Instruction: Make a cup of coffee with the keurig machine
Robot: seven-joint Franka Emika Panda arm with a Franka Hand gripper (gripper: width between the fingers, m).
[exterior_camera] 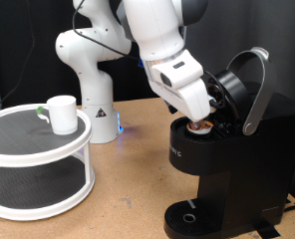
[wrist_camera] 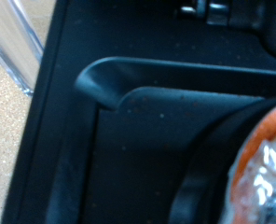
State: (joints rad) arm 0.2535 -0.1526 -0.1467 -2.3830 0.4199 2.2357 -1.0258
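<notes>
Over keurig machine (exterior_camera: 227,149) open lid, pincer (exterior_camera: 202,118), cup (exterior_camera: 60,113) on rack (exterior_camera: 38,159)

Very little writing is showing in either view. On the front of the keurig machine (exterior_camera: 222,169), in the exterior view, a short horizontal strip of pale lettering is running across the black body just below the open brew chamber, but it is appearing too small and blurred to read. A small dark triangular sign is showing on the robot base (exterior_camera: 100,112), also illegible. The wrist view is showing no text.
</notes>
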